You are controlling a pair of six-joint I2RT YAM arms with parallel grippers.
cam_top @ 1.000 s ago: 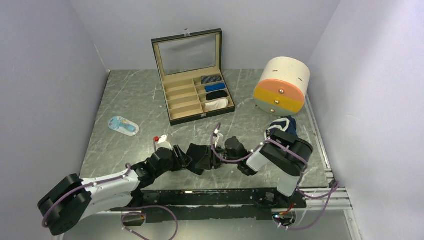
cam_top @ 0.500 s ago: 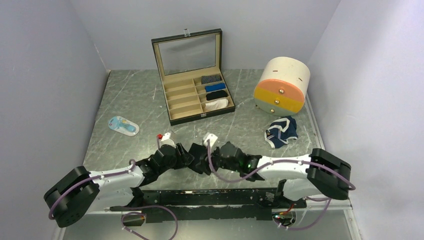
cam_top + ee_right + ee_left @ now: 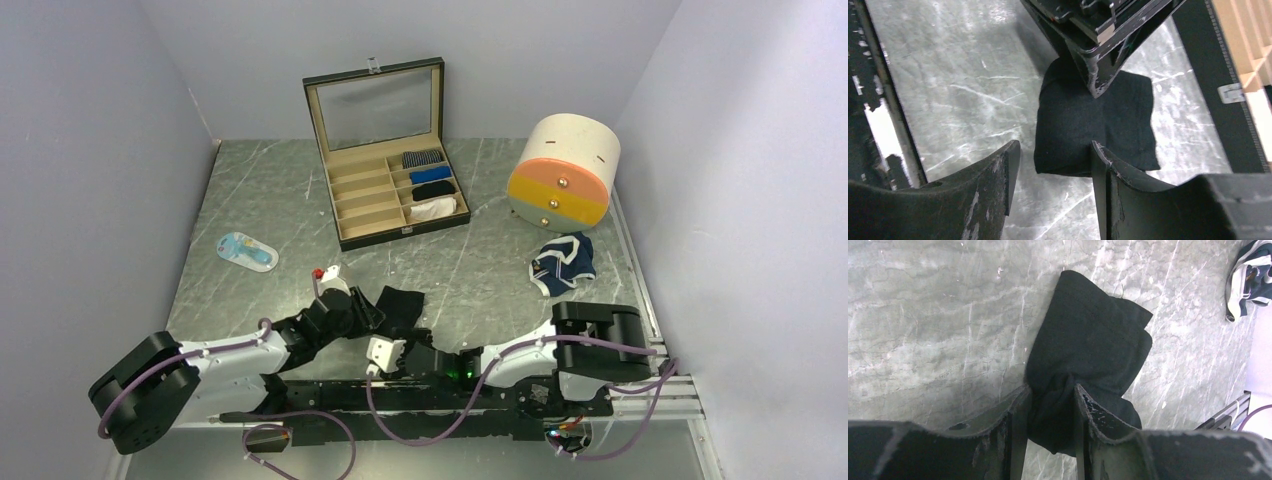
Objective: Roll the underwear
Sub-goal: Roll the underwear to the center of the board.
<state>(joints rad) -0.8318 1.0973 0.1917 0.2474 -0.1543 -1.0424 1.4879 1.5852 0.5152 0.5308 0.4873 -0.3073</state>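
Black underwear [image 3: 402,300] lies folded flat on the marbled grey surface [image 3: 280,200], close to the front edge and a little left of centre. Its near end is bunched between the left fingers [image 3: 1020,405], which are still closing on the cloth, while the rest of the garment spreads away from them in a rough rectangle with one layer showing over another at the far side. The right fingers [image 3: 1008,165] are about half open with nothing gripped between them. They sit low at the front edge of the surface, aimed at the same garment from the opposite side, and in the top view they reach its edge. Navy underwear [image 3: 563,262] with white trim lies crumpled well apart to the right, just in front of a round drawer unit [image 3: 565,170] with orange and yellow fronts. An open box [image 3: 385,190] with a raised lid stands at the back, with four small cloth bundles [image 3: 430,185] filling the compartments of its right-hand column
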